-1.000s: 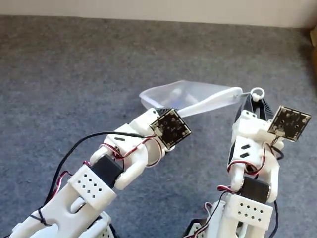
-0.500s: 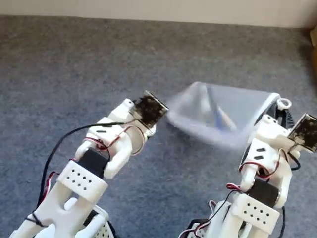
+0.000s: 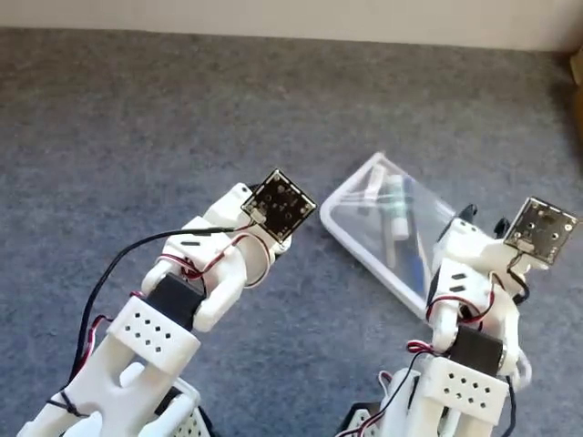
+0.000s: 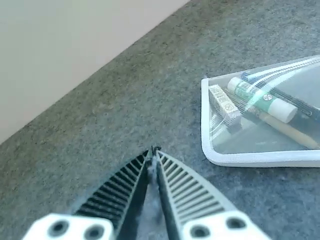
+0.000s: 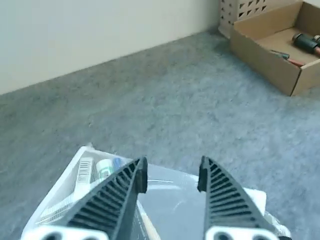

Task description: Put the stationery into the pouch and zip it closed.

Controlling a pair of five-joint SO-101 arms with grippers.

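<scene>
The clear pouch (image 3: 392, 238) is lying flat with stationery (image 4: 255, 97) inside, the right gripper (image 5: 172, 166) hanging over it, jaws apart, the left gripper (image 4: 153, 151) sitting near it, jaws together.

High view looks down; both wrist views share the pouch (image 3: 387, 228)

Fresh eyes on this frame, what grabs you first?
The clear pouch lying flat on the grey carpet, with the stationery showing through it. The right gripper hangs open just over it, while the left gripper sits shut off to the side, apart from the pouch.
</scene>
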